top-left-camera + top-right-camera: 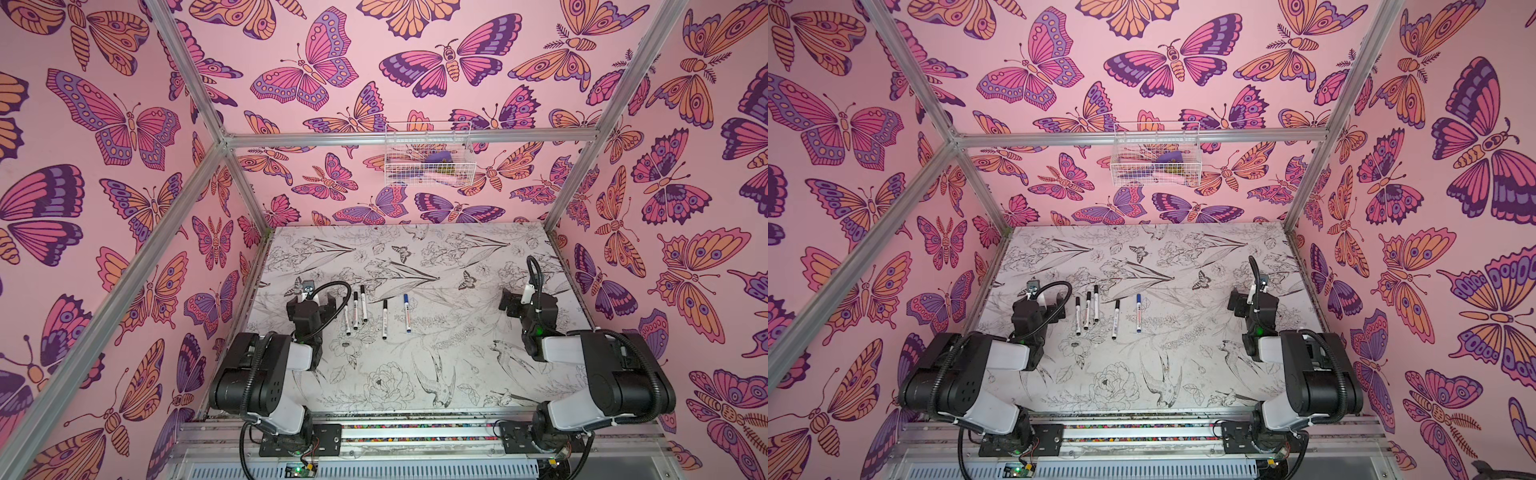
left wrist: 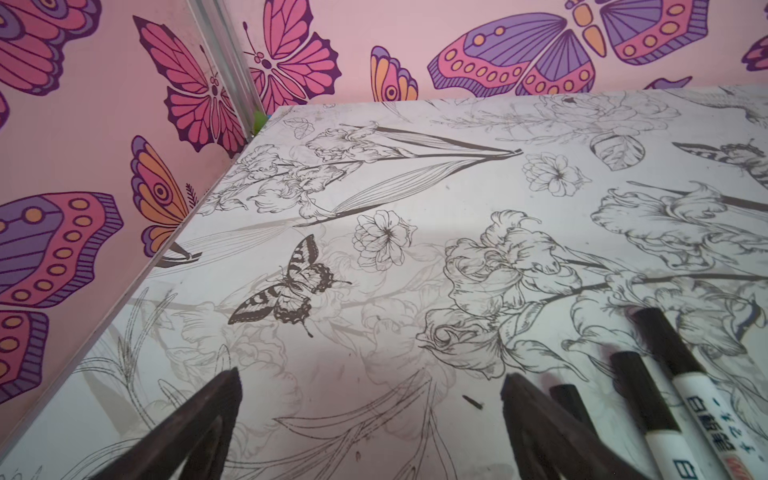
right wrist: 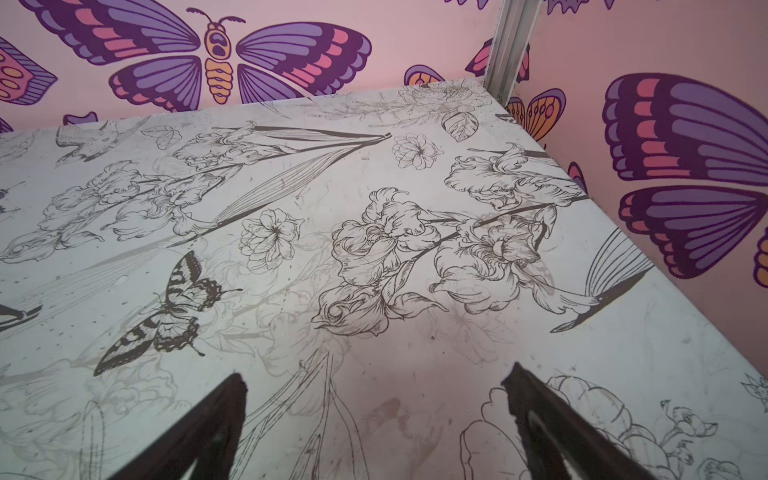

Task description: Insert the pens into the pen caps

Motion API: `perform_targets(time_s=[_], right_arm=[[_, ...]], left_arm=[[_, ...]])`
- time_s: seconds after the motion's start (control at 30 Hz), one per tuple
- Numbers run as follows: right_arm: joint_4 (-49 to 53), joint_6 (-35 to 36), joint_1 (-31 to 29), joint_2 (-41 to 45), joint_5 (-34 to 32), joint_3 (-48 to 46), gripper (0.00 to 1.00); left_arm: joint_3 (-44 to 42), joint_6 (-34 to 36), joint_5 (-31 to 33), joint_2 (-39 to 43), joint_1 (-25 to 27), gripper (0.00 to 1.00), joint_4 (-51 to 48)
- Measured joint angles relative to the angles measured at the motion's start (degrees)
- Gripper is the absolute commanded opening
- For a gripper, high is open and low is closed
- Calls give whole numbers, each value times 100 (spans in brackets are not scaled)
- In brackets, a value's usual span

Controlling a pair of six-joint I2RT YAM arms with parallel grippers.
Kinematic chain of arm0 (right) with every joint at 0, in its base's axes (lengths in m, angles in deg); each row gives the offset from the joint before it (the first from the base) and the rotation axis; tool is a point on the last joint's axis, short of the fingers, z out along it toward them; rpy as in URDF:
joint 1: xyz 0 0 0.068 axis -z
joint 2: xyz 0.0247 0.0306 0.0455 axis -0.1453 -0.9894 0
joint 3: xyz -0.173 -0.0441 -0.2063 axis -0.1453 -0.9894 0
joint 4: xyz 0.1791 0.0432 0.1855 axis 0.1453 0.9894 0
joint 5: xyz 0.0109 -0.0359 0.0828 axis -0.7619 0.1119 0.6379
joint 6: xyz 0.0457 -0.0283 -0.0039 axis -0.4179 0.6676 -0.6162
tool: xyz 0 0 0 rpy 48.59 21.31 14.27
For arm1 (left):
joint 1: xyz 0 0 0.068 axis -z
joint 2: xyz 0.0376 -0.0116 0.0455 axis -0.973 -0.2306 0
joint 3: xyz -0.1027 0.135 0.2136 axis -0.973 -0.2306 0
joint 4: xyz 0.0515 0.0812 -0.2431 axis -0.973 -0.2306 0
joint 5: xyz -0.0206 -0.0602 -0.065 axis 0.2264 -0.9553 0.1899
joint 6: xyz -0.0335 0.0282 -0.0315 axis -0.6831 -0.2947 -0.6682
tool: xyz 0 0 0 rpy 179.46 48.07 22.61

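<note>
Five white pens lie side by side on the flower-printed table [image 1: 415, 266], left of the middle, in both top views. Three with black ends [image 1: 355, 311] [image 1: 1087, 309] form a close group. A fourth black one [image 1: 385, 319] and a blue one [image 1: 407, 312] lie to their right. The pen caps, black [image 2: 660, 338] and blue [image 1: 405, 297], sit on the pens' far ends. My left gripper [image 1: 312, 301] [image 2: 372, 376] stands open just left of the group, nothing between its fingers. My right gripper [image 1: 523, 300] [image 3: 376, 373] stands open over bare table at the right.
A white wire basket [image 1: 428, 153] with small items hangs on the back wall. Pink butterfly walls and aluminium frame posts [image 1: 249, 195] enclose the table on three sides. Both arm bases sit on the rail [image 1: 415, 432] at the front edge.
</note>
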Motion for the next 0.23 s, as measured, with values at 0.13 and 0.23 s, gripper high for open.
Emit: perform_targets(time_s=[0.13,0.23], right_arm=[[22,0,0,0,2,0,99],[22,0,0,0,4,0,99]], left_arm=[[96,-7,-286,0,-175,99,-188],[195,-9,-466,0,-297,99,-254]])
